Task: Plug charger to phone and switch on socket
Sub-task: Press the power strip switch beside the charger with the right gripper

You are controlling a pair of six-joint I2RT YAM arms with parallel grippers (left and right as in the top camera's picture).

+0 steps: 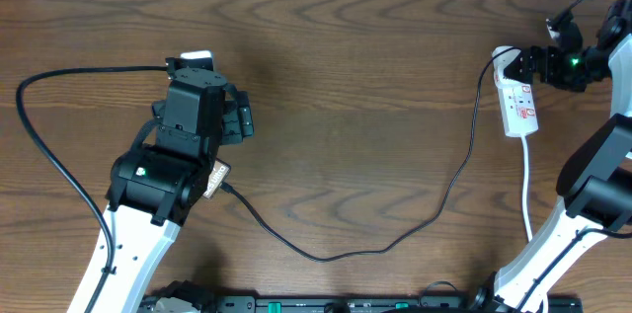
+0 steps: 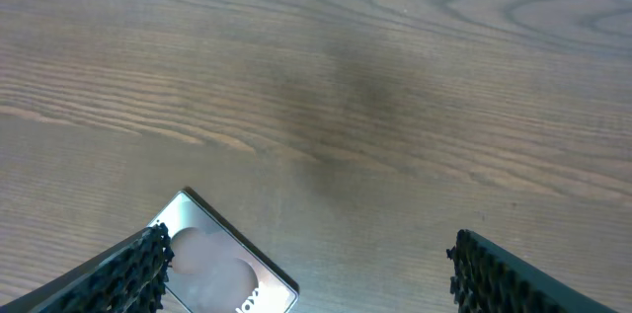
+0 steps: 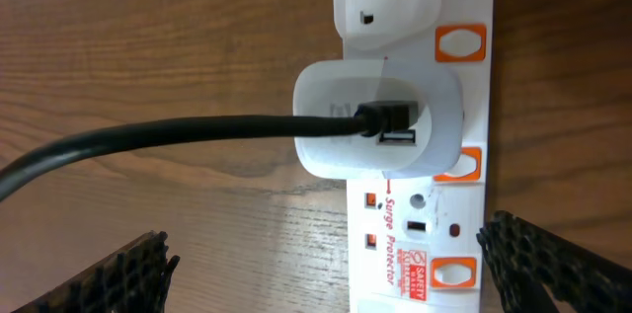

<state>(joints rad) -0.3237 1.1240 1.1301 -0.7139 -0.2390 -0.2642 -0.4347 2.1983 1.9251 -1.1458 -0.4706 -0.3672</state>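
Observation:
The phone (image 2: pixel 225 272) shows as a glossy corner with a pale curved graphic in the left wrist view, lying by my left finger. From overhead only a pale end (image 1: pixel 198 57) shows; the rest is under my left arm. My left gripper (image 2: pixel 306 275) (image 1: pixel 194 68) is open and empty above it. The charger cable (image 1: pixel 326 254) runs from under my left arm across the table to a white adapter (image 3: pixel 380 120) plugged into the socket strip (image 3: pixel 425 254) (image 1: pixel 519 104). Its connector tip is hidden. My right gripper (image 3: pixel 341 273) (image 1: pixel 525 64) is open over the strip.
The strip's white cord (image 1: pixel 526 190) runs toward the front edge beside my right arm's base. Orange switches (image 3: pixel 460 43) sit along the strip's right side. A thicker black robot cable (image 1: pixel 39 145) loops at the far left. The table's back edge lies close behind both grippers.

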